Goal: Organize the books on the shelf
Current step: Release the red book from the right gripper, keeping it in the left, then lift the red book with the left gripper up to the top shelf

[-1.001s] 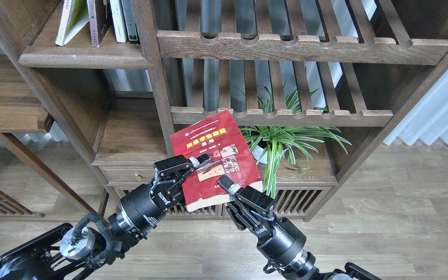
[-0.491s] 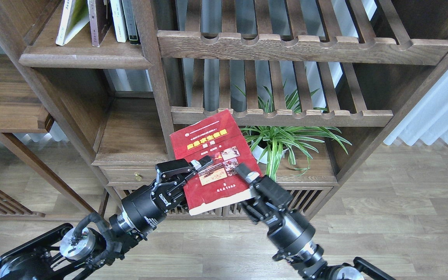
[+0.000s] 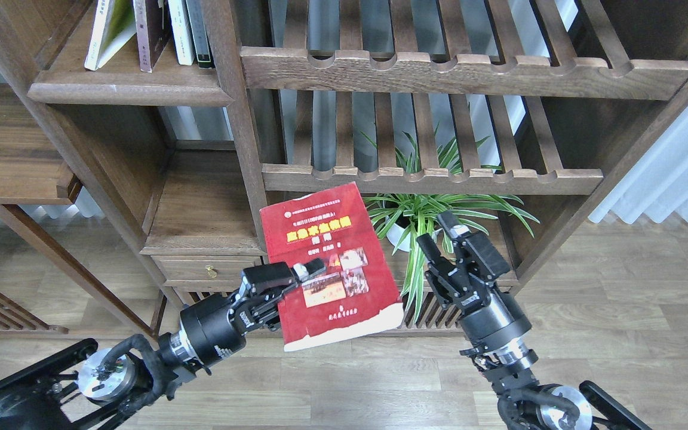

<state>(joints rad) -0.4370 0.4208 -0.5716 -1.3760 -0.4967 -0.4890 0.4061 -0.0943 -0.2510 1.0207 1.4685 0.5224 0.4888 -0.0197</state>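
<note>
The red book (image 3: pixel 327 263) sits at frame centre, tilted, cover facing the camera, in front of the bookcase's lower slatted rack (image 3: pixel 433 179). The left gripper (image 3: pixel 296 276) pinches its left edge, fingers (image 3: pixel 310 269) closed on the cover. The right gripper (image 3: pixel 439 236), right of centre, is clear of the book, fingers spread and holding nothing, in front of the plant (image 3: pixel 433 209). At upper left, four books (image 3: pixel 150 30) stand on the shelf (image 3: pixel 123 89).
</note>
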